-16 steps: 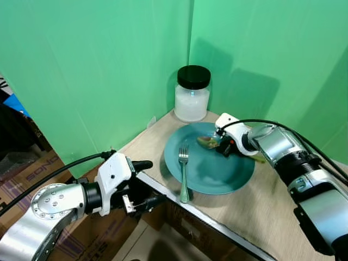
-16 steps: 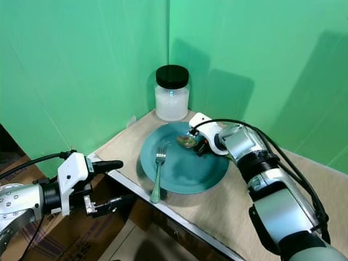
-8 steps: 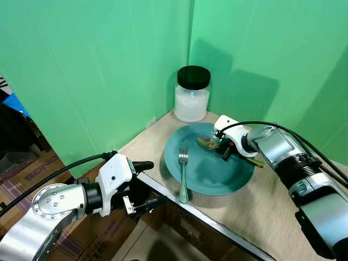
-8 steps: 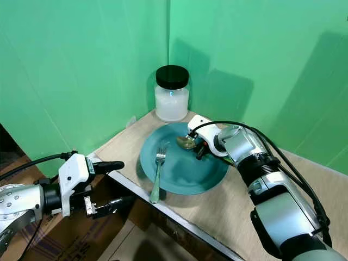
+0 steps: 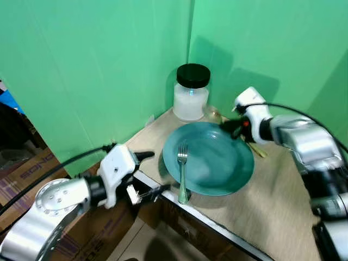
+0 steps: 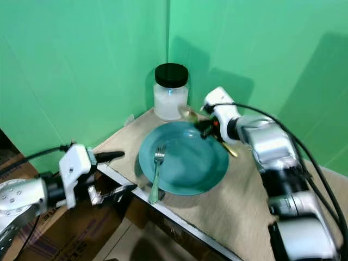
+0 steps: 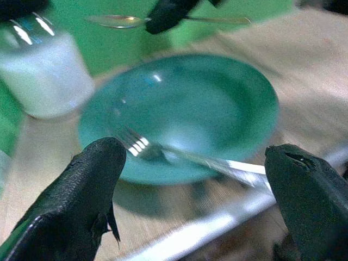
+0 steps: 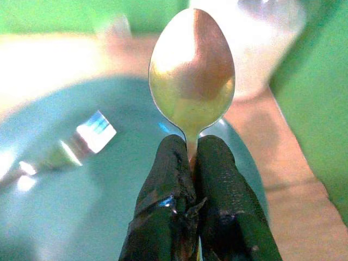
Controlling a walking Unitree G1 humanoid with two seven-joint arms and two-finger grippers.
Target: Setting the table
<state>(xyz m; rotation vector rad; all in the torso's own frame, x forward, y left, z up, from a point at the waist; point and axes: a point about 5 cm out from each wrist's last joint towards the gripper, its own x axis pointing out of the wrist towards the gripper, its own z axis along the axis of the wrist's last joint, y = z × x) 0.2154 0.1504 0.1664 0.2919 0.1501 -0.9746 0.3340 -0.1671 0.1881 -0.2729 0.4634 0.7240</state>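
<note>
We see right gripper (image 8: 187, 163) clamped on spoon (image 8: 191, 81) above teal plate (image 5: 217, 174); fork (image 5: 182, 174) on plate; left gripper (image 7: 201, 201) spread wide.

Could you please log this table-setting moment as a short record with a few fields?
table: wooden top in a green-walled corner
plate: teal, near the table's front edge
fork: lying on the plate's left side, handle over the rim toward the table edge
jar: black-lidded, behind the plate
spoon: held above the plate's far rim
right gripper: shut on the spoon
left gripper: open, off the table's front edge
</note>
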